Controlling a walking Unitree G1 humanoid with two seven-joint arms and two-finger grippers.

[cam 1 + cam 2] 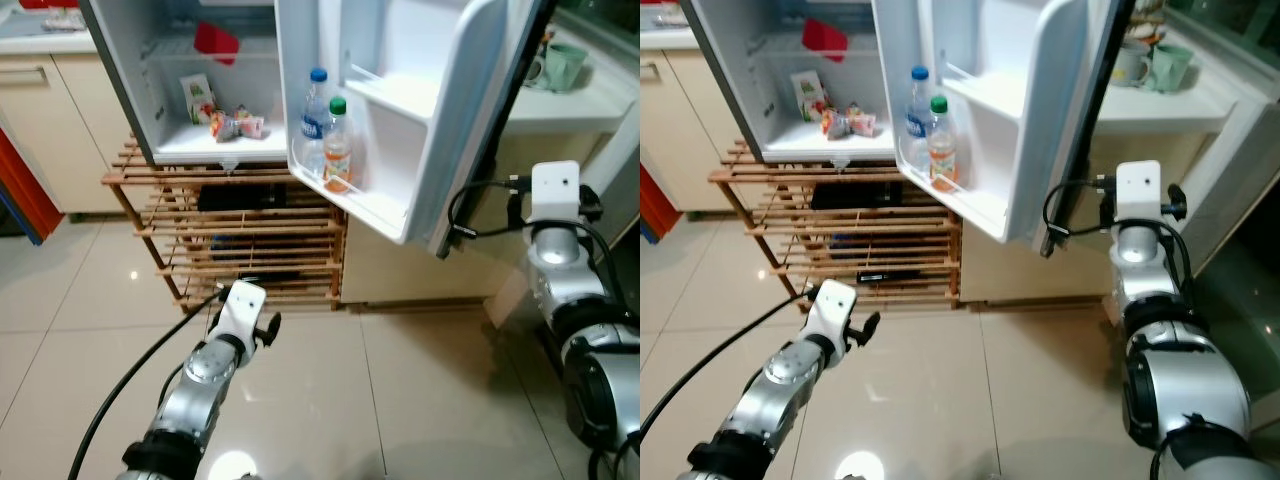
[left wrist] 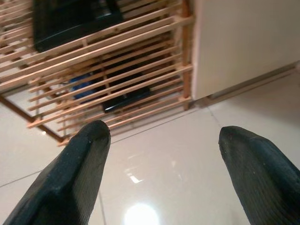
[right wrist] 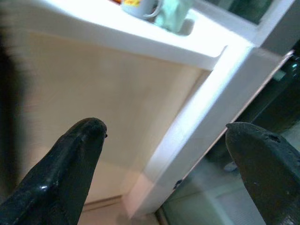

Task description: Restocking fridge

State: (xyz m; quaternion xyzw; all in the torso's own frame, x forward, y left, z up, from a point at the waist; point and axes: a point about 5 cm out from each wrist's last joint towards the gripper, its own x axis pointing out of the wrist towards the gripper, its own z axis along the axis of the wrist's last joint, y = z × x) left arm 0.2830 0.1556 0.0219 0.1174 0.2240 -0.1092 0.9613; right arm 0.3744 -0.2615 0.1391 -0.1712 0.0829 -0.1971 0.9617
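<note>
Currently, your left tool (image 2: 159, 173) hangs low over the tiled floor (image 1: 400, 400), fingers (image 2: 75, 173) apart and holding nothing, aimed at the foot of the wooden rack (image 1: 240, 235). That rack stands under the fridge (image 1: 180, 90) and carries dark items on its slats; what they are you cannot tell.

Look next at the fridge interior. A red container (image 1: 216, 42) sits toward the back, and a carton (image 1: 198, 98) and small packets (image 1: 237, 124) lie on the bottom shelf. These goods are already stocked; neither tool carries anything to add.

Continue to the open door (image 1: 400, 120). A water bottle (image 1: 315, 115) and an orange-drink bottle (image 1: 338, 148) stand upright in its lower bin, touching each other; the bin rail likely keeps them from tipping as the door swings.

Finally, your right tool (image 3: 164, 164) sits just beyond the door's outer edge, fingers apart and empty, facing the cabinet below the worktop (image 1: 570, 100), where mugs (image 1: 560, 62) stand. Judge this position as preparation: it sets the arm to push the door. The door must be closed next.
</note>
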